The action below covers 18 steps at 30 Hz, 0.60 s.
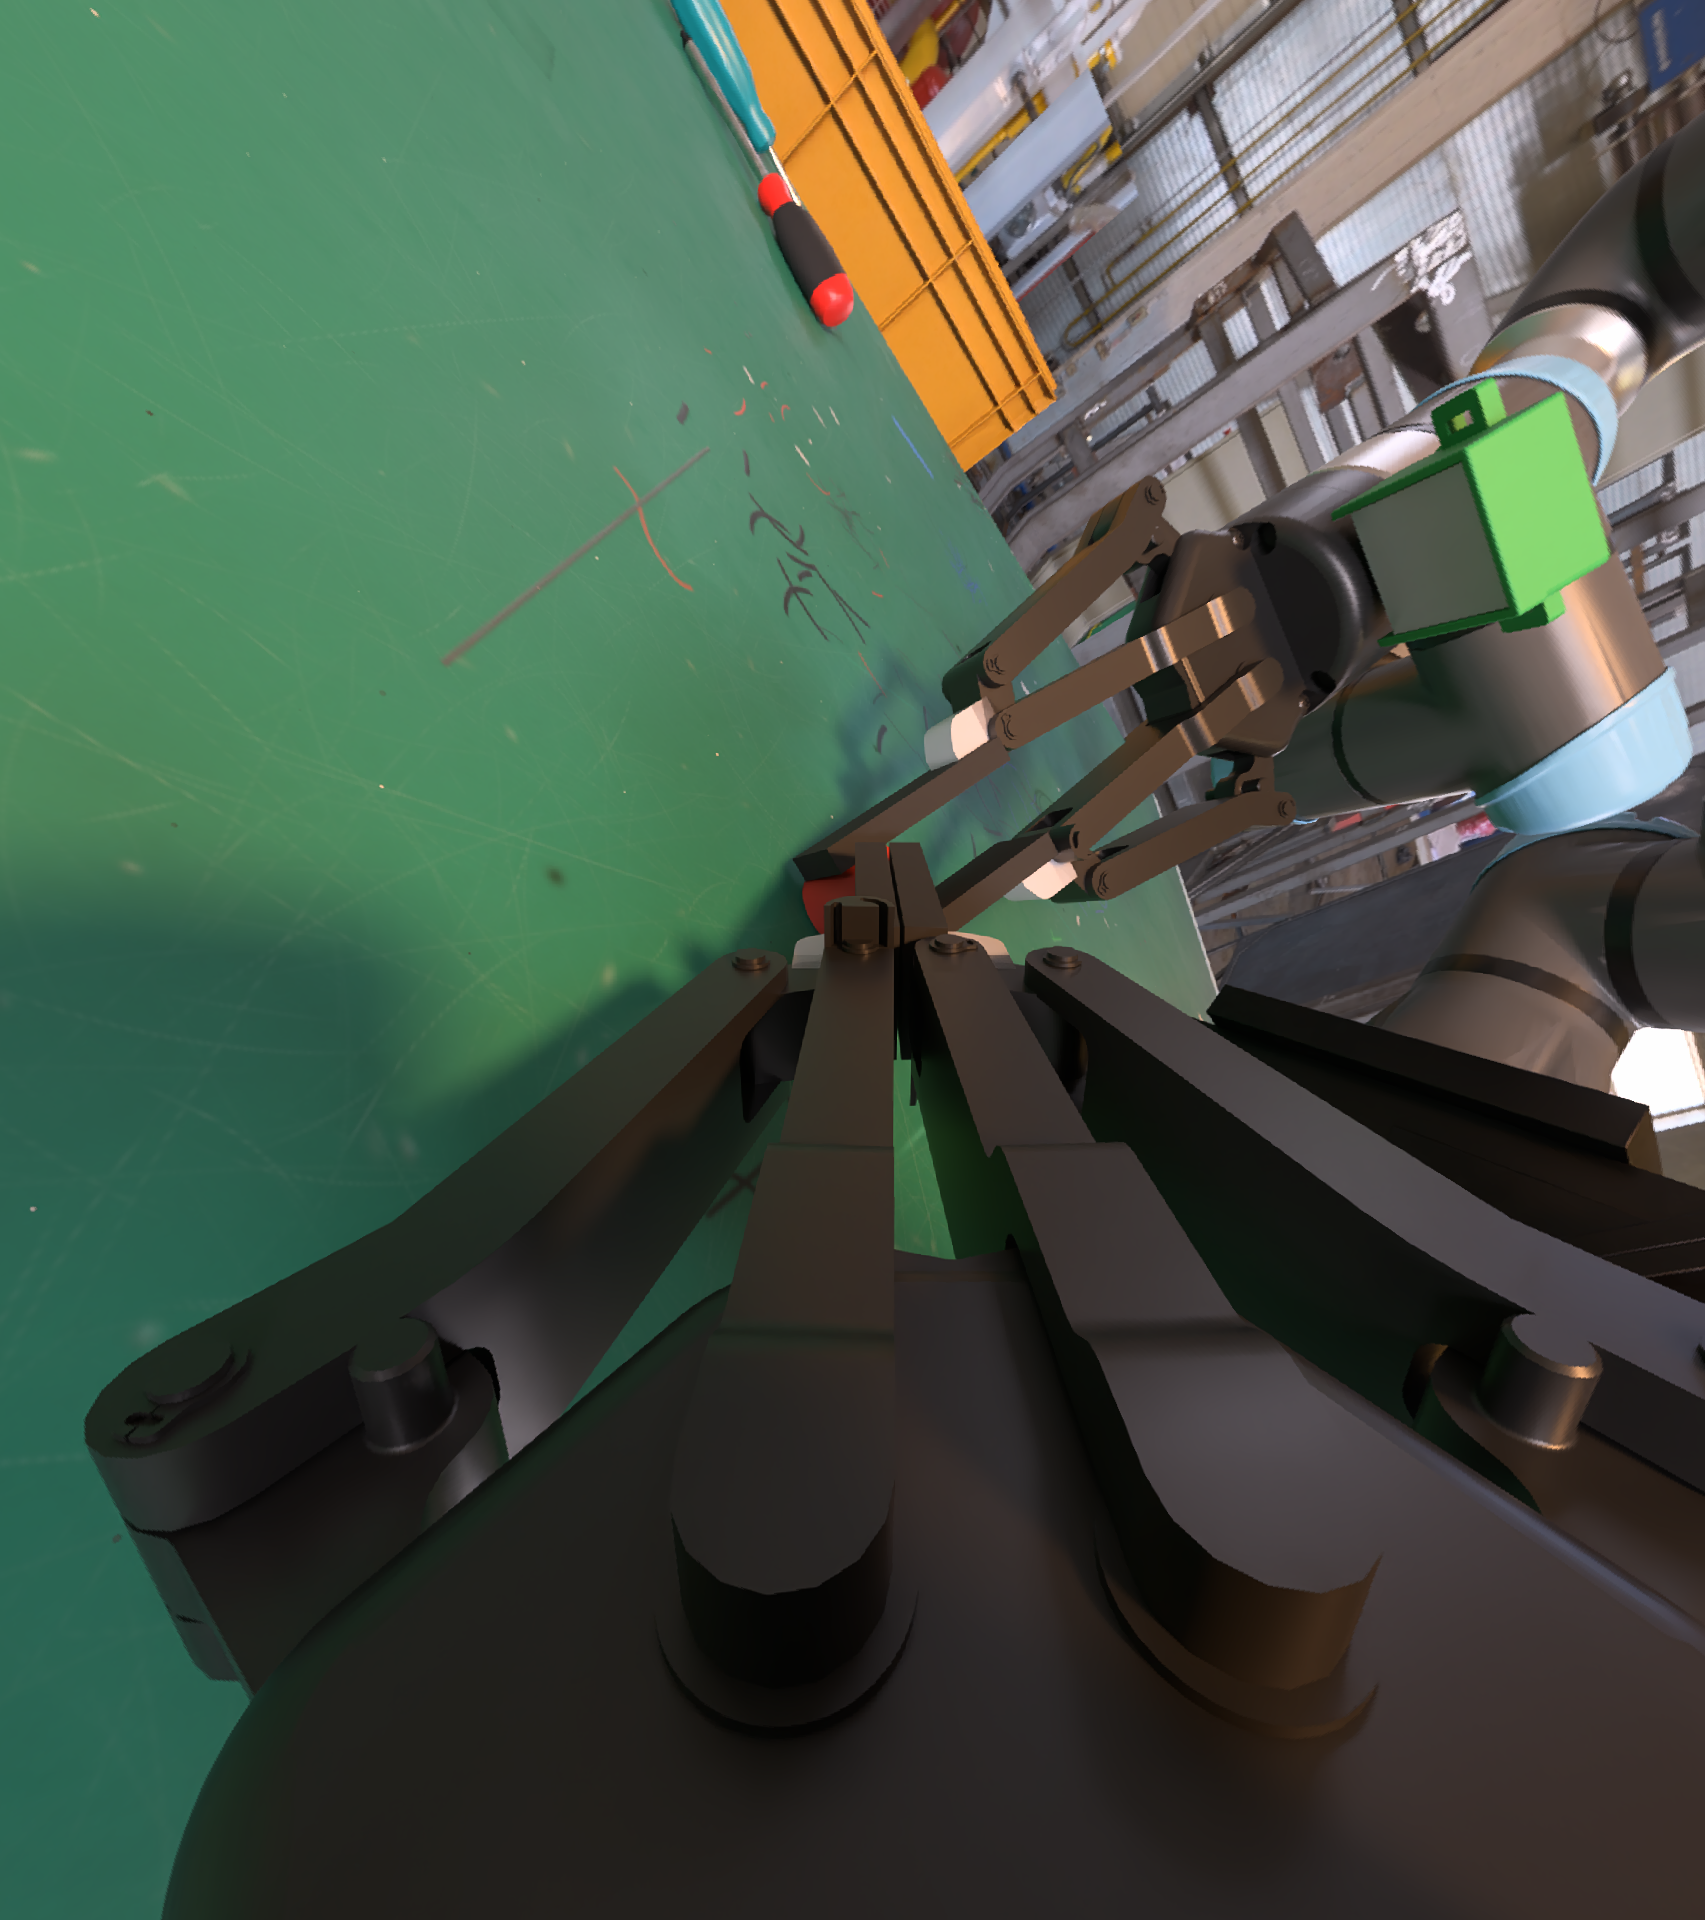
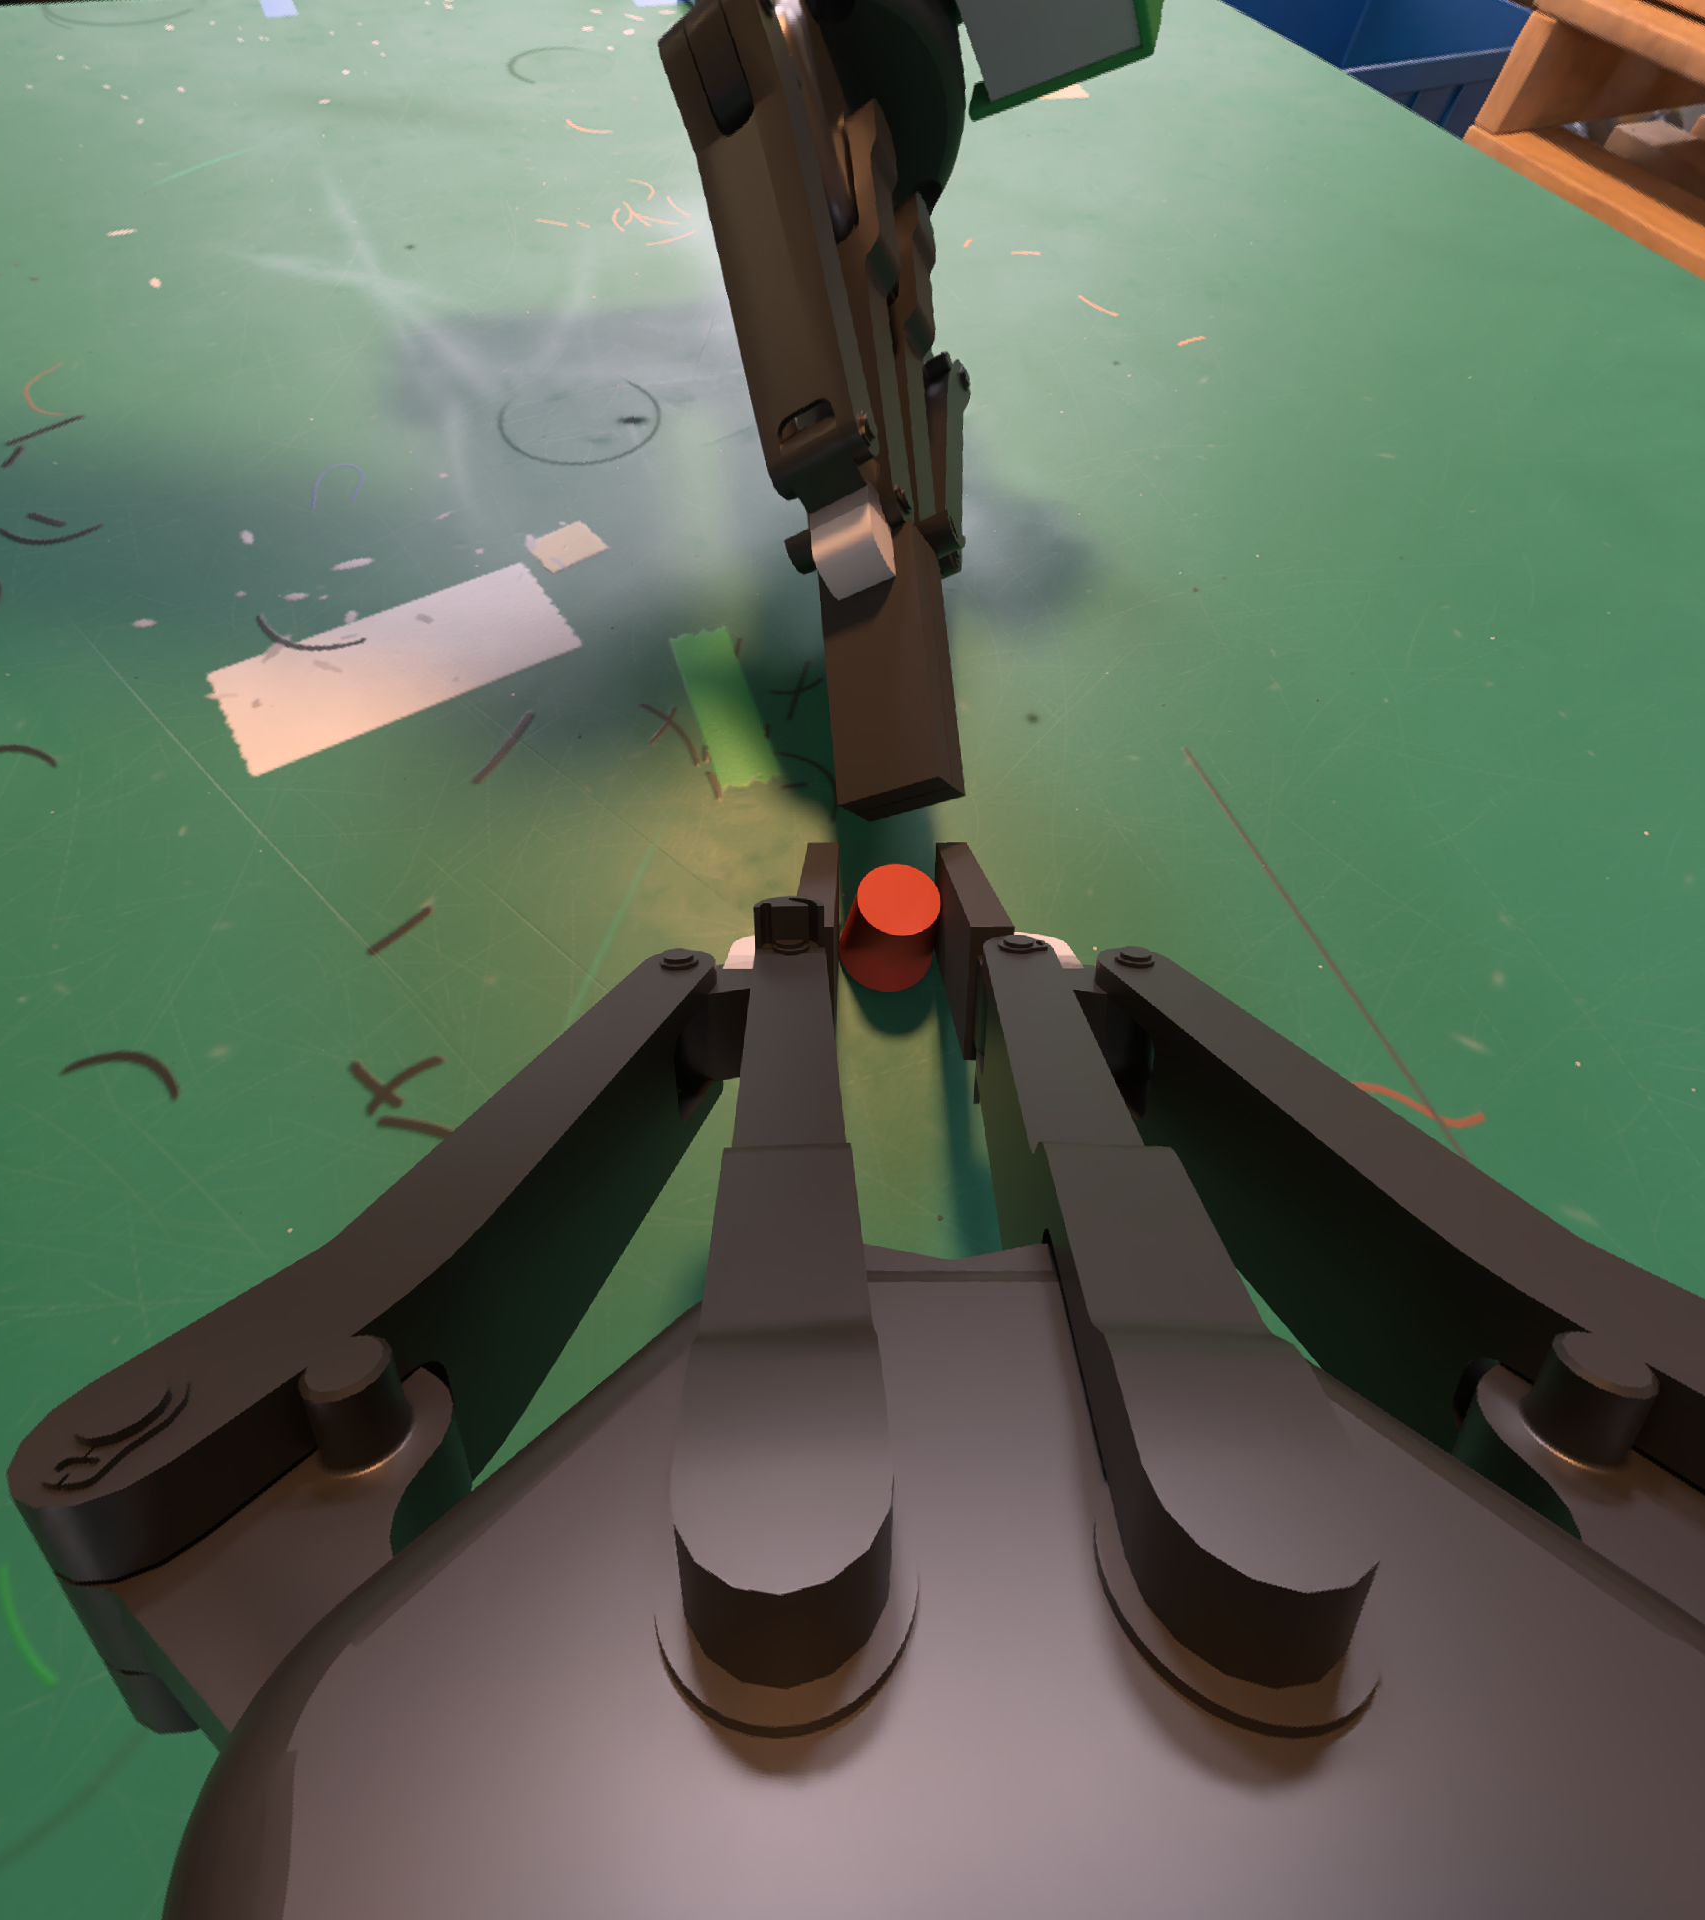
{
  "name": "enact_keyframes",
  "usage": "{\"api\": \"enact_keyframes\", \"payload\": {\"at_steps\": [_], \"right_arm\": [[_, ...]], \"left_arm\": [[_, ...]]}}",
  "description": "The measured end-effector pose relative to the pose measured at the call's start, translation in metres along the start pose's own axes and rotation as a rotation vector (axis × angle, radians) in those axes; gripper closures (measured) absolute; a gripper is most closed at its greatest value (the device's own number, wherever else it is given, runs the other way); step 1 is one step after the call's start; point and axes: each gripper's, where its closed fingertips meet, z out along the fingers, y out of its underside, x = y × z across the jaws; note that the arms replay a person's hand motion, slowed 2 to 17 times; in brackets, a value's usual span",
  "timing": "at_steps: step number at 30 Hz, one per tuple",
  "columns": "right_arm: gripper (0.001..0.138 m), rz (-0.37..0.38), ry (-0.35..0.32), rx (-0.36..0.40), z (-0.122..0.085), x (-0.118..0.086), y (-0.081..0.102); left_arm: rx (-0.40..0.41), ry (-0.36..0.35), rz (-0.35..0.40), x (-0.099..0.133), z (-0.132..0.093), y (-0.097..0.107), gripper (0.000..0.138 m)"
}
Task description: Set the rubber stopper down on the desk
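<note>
The red rubber stopper (image 2: 892, 920) sits between the two pads of my right gripper (image 2: 889, 883), which is shut on it, low over the green desk (image 2: 1347, 727). Its shadow lies right beneath it; I cannot tell if it touches the desk. My left gripper (image 1: 884, 899) is shut and empty, its tips just beside the stopper (image 1: 820, 896), which they partly hide. In the right wrist view the left gripper (image 2: 900, 784) comes down from above, its tip just beyond the stopper. In the left wrist view the right gripper's fingers (image 1: 915, 798) reach in from the right.
A red-and-black screwdriver (image 1: 812, 260) and a teal one (image 1: 723, 62) lie by an orange crate (image 1: 889, 208) at the desk's edge. A white tape patch (image 2: 391, 665) and green tape strip (image 2: 723, 717) are stuck on the desk. A wooden pallet (image 2: 1658, 156) stands far right.
</note>
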Motion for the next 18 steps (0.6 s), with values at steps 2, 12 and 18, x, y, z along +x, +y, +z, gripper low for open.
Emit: {"api": "enact_keyframes", "payload": {"at_steps": [2,12,18], "right_arm": [[0.114,0.001,0.000,-0.001,-0.0002,0.0003,0.0002],[0.114,0.009,-0.007,-0.002,-0.0001,0.0005,0.0004],[0.114,0.014,-0.011,-0.003,0.0000,0.0006,0.0005]], "left_arm": [[0.009,0.012,-0.001,0.0016,-0.0016,-0.0009,0.138],[0.023,0.027,-0.003,0.0021,-0.0060,-0.0016,0.138],[0.000,-0.002,0.014,0.0000,-0.0030,0.0012,0.138]]}}
